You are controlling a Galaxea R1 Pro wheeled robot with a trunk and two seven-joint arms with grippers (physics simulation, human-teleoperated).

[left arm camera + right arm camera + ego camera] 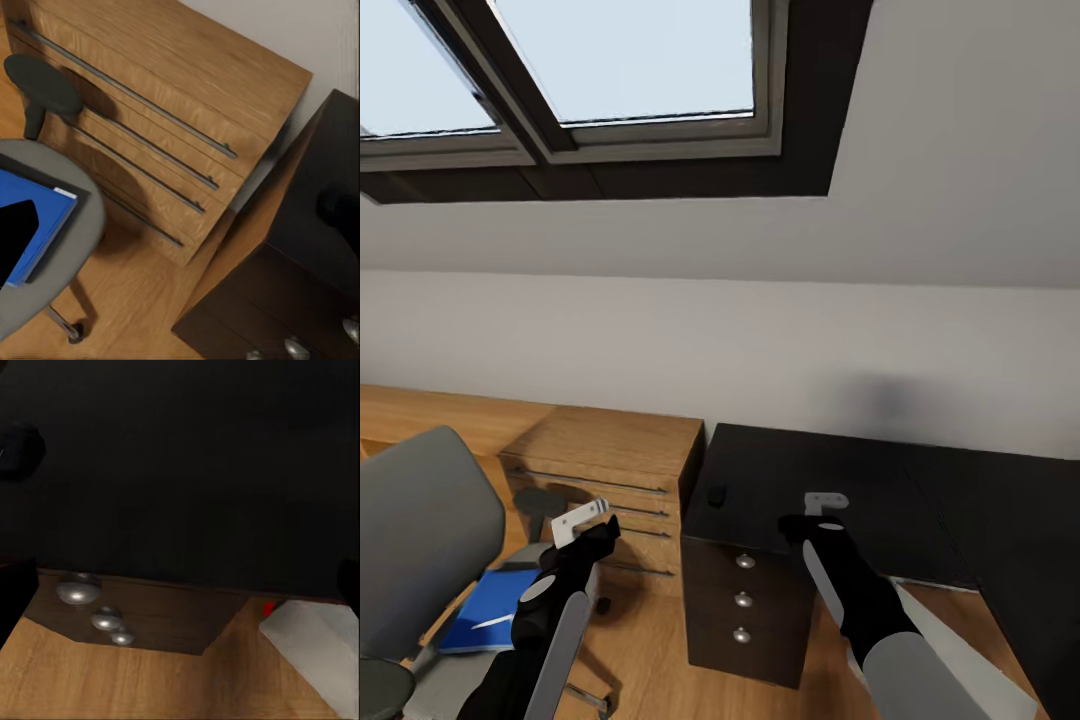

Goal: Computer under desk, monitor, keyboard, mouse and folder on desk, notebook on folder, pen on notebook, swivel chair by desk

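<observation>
The swivel chair (420,540) stands at the left with the blue folder (490,608) flat on its grey seat (82,240). The folder (45,217) also lies below my left gripper. The black desk (860,490) has its drawer unit (745,610) at its left end. The small black mouse (715,494) sits near the desk's left edge and appears again as the mouse (19,450). The light grey computer (315,641) stands on the floor by the desk. My left gripper (588,517) hangs open between chair and desk. My right gripper (825,503) is open over the desk's front edge. The pen lies on the folder. Monitor, keyboard and notebook are out of view.
A wooden chest of drawers (610,470) with long bar handles stands between the chair and the desk, close against the desk's side. A black chair armrest (41,82) juts toward it. A sloped wall with roof windows (610,70) rises behind. Wood floor (650,640) lies below.
</observation>
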